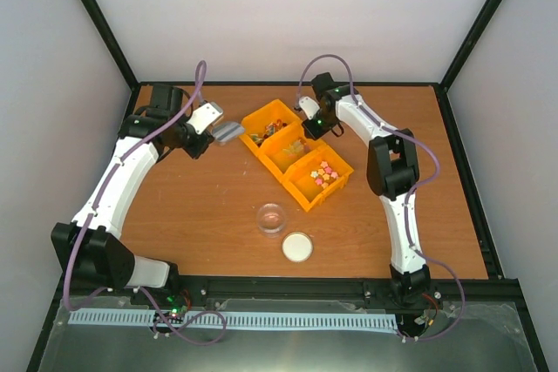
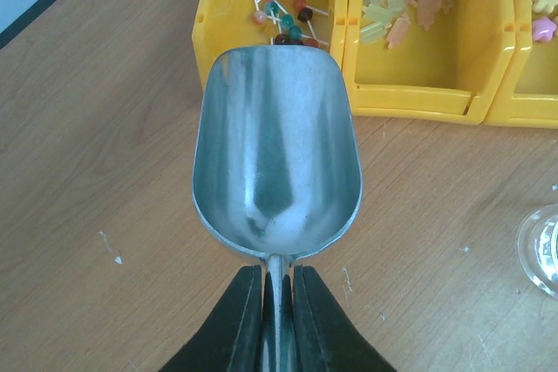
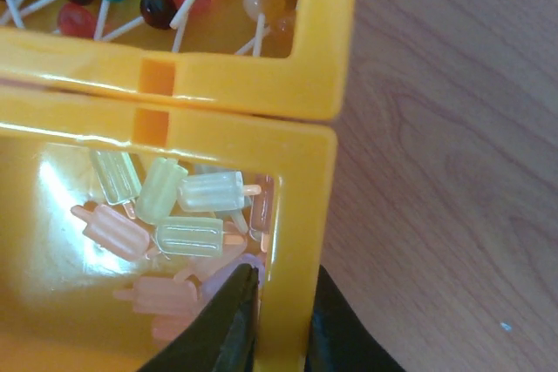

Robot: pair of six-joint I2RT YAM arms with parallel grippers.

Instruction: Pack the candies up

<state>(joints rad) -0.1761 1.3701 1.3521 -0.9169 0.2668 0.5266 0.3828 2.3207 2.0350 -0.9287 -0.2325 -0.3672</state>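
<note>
1. Yellow plastic bins stand in a slanting row of three, side by side, on the wooden table (image 1: 192, 215) in the top view.
   - The far bin (image 1: 258, 119) holds lollipops (image 1: 268, 131).
   - The middle bin (image 1: 277, 158) holds pale ice-lolly-shaped candies (image 1: 293, 145).
   - The near bin (image 1: 307, 198) holds pink and yellow candies (image 1: 324, 173).
   - A clear glass container (image 1: 272, 217) and a round white lid (image 1: 297, 246) sit on the near side of the row.
2. The left arm, seen from the top, climbs from its near-left base along the table's left side. It folds at the far corner, with the wrist turned right toward the bins. The left pincer (image 1: 215, 131) carries a metal scoop (image 1: 229, 133), whose bowl is just beside the far bin's left corner.
3. The right arm, in the same view, runs up the right side to a bent elbow. Its forearm slants left and away, and the wrist dips to the row's far-right edge, where the right pincer (image 1: 307, 128) sits.
4. The left wrist view shows the black fingers (image 2: 235, 320) pressed tight on the scoop's thin handle. The bowl is level above the wood, its mouth aimed at the lollipops' bin.
5. The right wrist view shows the pincer astride the middle bin's side wall. One finger (image 3: 231, 320) is inside among the ice-lolly-shaped candies and the other is outside. Both lie against the wall, closed on it.
</note>
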